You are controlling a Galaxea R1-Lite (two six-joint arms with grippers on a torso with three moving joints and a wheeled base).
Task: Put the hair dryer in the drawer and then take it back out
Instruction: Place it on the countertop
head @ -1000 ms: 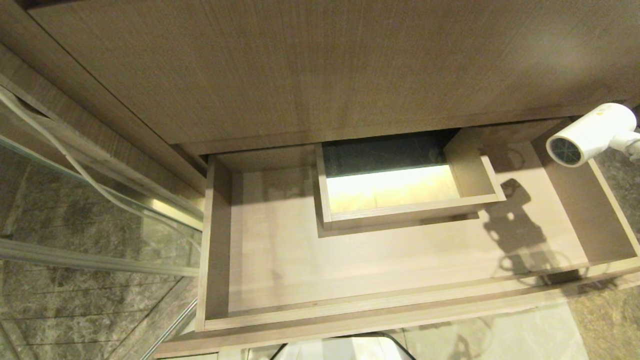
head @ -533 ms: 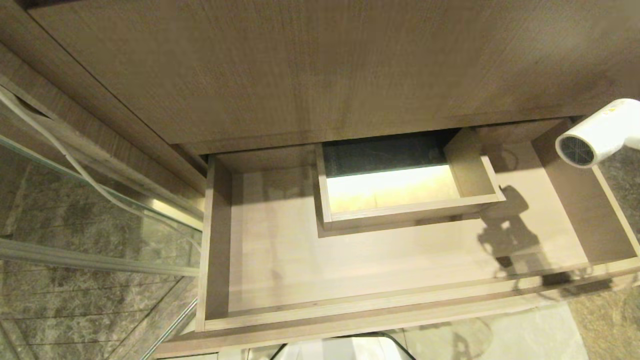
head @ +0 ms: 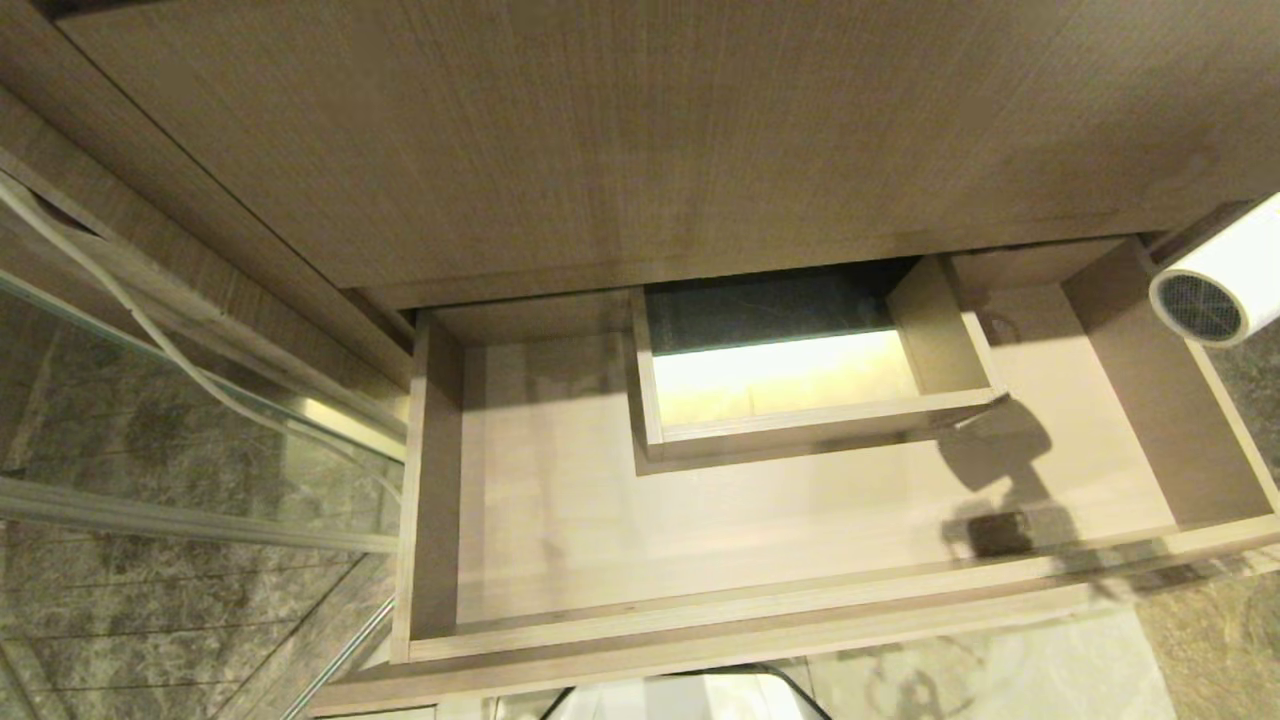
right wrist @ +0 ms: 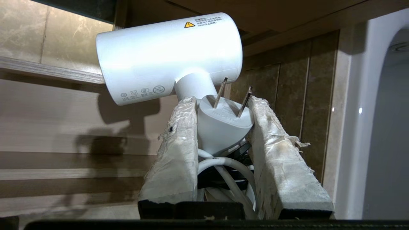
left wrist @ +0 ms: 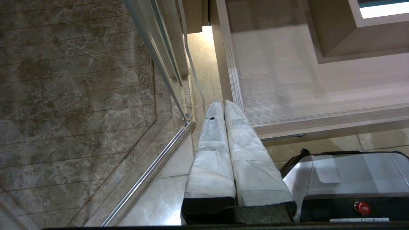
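The white hair dryer [head: 1222,285] hangs at the head view's right edge, above the open drawer's right side wall, grey rear grille facing the camera. In the right wrist view its barrel [right wrist: 169,57] stands above my right gripper [right wrist: 222,102], which is shut on the handle, the plug [right wrist: 222,126] and the bundled cord. The wood-grain drawer [head: 760,615] is pulled out with nothing inside it; its boxed cutout [head: 800,375] sits at rear centre. My left gripper [left wrist: 223,103] is shut on nothing, low beside the drawer's left front corner [left wrist: 235,95].
The taller wood panel [head: 640,140] overhangs the drawer's back. A glass shower partition with a metal rail [head: 200,520] stands left of the drawer. The robot's base [left wrist: 351,179] sits below the drawer front. A white fixture [right wrist: 370,111] rises beside the right gripper.
The hair dryer has moved right and slightly down in the head view, now partly cut off by the edge. Its shadow on the drawer floor shifted left and grew broader.
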